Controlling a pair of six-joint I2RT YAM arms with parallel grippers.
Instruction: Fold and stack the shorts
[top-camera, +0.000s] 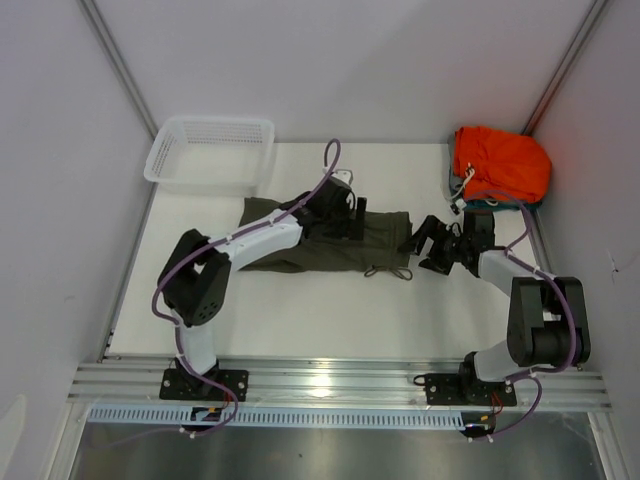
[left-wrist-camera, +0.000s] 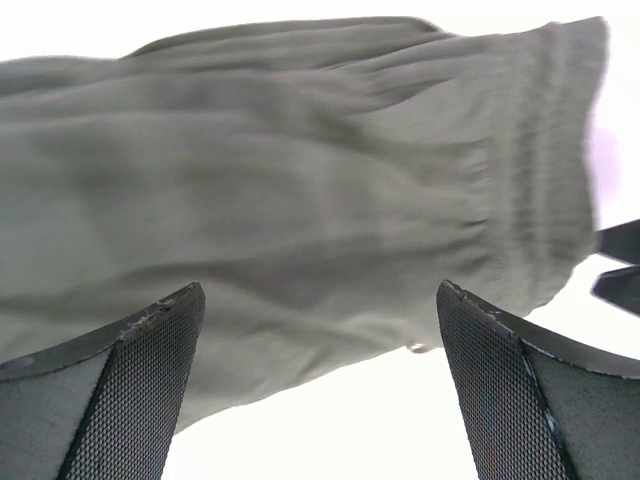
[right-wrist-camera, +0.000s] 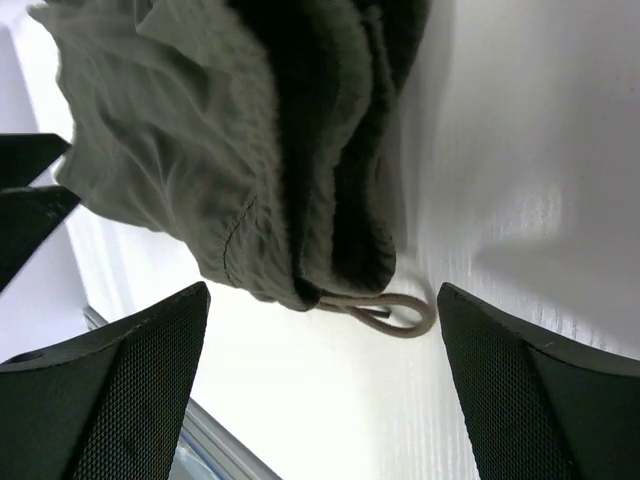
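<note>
My left pincer (top-camera: 342, 212) hangs open over the olive shorts (top-camera: 382, 240), its two fingers spread wide with nothing between them; in my left wrist view the cloth (left-wrist-camera: 300, 180) fills the space just ahead of and below that pincer (left-wrist-camera: 320, 300), the gathered waistband off to its right side. My right pincer (top-camera: 425, 242) is open too, its fingers set well apart and gripping nothing; it sits just beside the waist end of the shorts, and I cannot tell whether a fingertip brushes the cloth. From my right wrist the shorts (right-wrist-camera: 180, 150) lie straight ahead of the pincer (right-wrist-camera: 322, 292), doubled over in layers, flat on the white counter (top-camera: 300, 315); a loop of the drawstring (right-wrist-camera: 395, 312) pokes out from the folded edge and rests on the counter between my fingers, a little ahead of them. Beyond my right pincer, in the far corner, sits a bundle of orange shorts (top-camera: 500, 162); beyond my left pincer, off to its left, stands a white mesh basket (top-camera: 210, 150).
</note>
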